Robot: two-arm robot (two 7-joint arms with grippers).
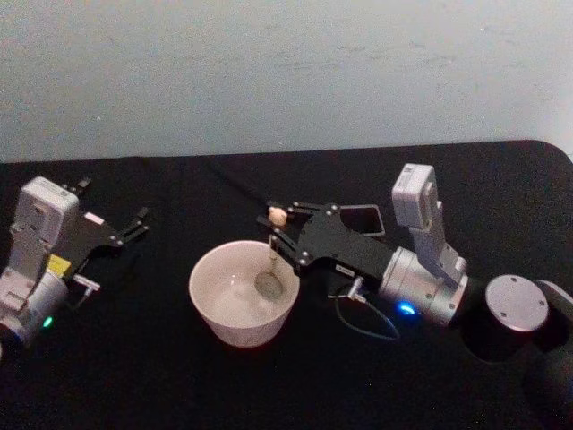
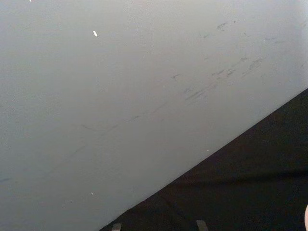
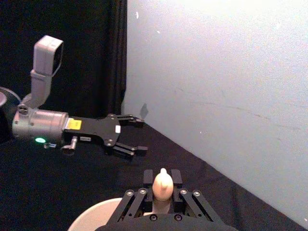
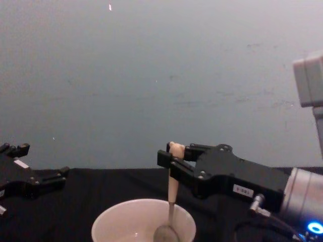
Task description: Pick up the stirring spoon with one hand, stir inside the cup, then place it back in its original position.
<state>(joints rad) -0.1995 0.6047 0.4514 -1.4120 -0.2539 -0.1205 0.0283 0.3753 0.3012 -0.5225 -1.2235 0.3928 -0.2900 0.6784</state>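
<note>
My right gripper (image 1: pixel 279 226) is shut on the beige handle of the stirring spoon (image 4: pixel 172 186), which stands upright with its bear-head top above the fingers. The spoon's metal stem goes down into the cream-white cup (image 1: pixel 213 309), and its shiny bowl (image 1: pixel 269 285) rests near the cup's bottom, toward the right side. In the right wrist view the spoon's top (image 3: pixel 162 185) sits between the black fingers above the cup's rim (image 3: pixel 91 219). The dark grey square holder (image 1: pixel 365 218) lies behind my right gripper, partly hidden by it. My left gripper (image 1: pixel 139 224) stays open at the left of the table, apart from the cup.
A black cloth (image 1: pixel 125 376) covers the table, with a pale wall (image 1: pixel 286 72) behind it. A thin cable (image 1: pixel 369 321) loops beside the right wrist. A round grey joint cap (image 1: pixel 517 303) of the right arm sits at the right.
</note>
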